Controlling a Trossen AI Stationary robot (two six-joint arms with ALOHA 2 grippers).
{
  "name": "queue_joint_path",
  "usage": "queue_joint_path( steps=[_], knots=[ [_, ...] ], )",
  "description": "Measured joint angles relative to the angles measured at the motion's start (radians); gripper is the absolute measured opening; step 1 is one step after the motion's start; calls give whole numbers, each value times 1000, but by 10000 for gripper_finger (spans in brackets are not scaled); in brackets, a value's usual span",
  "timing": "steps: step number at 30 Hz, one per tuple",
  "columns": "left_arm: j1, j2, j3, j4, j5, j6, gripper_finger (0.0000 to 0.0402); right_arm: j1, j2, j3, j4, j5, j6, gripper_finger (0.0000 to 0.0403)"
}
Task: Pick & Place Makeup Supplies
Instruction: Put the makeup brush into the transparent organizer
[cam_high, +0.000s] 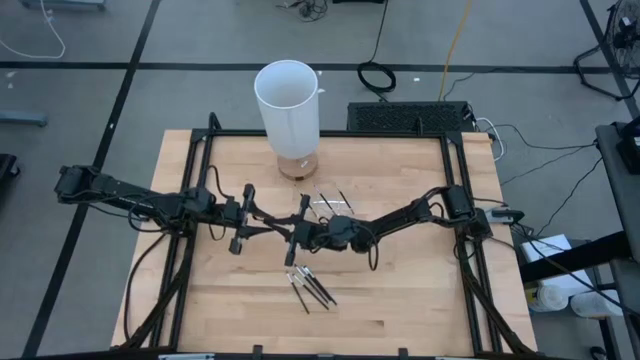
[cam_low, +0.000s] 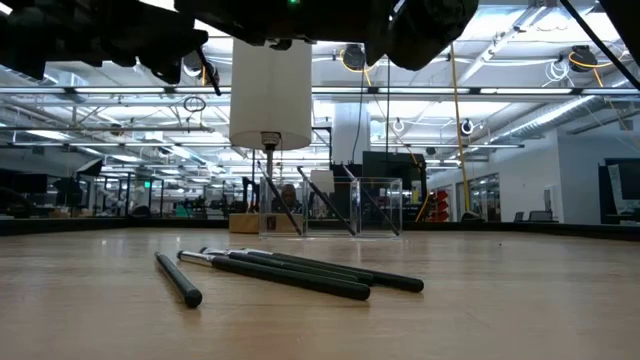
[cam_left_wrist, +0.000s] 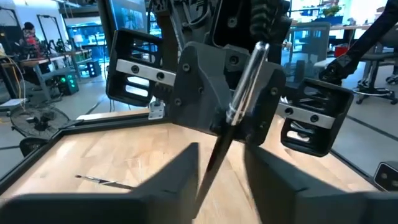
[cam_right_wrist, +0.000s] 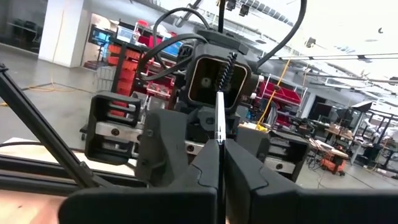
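Above the table's middle my two grippers face each other, tip to tip. My right gripper (cam_high: 286, 234) (cam_right_wrist: 219, 163) is shut on one makeup stick (cam_left_wrist: 246, 79), which has a silver ferrule and a small spiral brush tip (cam_right_wrist: 227, 67). My left gripper (cam_high: 271, 228) (cam_left_wrist: 219, 182) is open. Its fingers stand on either side of the stick's dark handle (cam_left_wrist: 212, 163), and no touch shows. Four more dark sticks (cam_high: 310, 286) (cam_low: 300, 270) lie flat on the wood nearer the front edge. Other sticks lean in the small clear tray (cam_high: 331, 205) (cam_low: 330, 207). My right gripper pinches the stick between its two fingers, just below the silver ferrule (cam_right_wrist: 219, 135). The fingers come roughly level from the table's right and lie across the stick. The stick stands nearly upright with its brush end up, lifted clear of the table. Its handle hangs below the fingers.
A tall white cylinder (cam_high: 288, 105) (cam_low: 270, 88) stands on a small wooden base at the table's far side, behind the tray. Black frame rails (cam_high: 455, 170) run along the table's left and right sides. Bare wood (cam_high: 230, 300) lies toward the front.
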Motion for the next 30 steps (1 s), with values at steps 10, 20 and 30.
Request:
queue_joint_path(
  steps=[10, 20, 30],
  knots=[
    [-7, -1, 0, -34, 32, 77, 20, 0, 0, 0, -24, 2, 5, 0],
    [-10, 0, 0, -63, -37, 85, 14, 43, -44, -8, -122, 243, -82, 79],
    [9, 0, 0, -15, -163, 46, 14, 150, -264, -198, -198, 482, -200, 168]
  ],
)
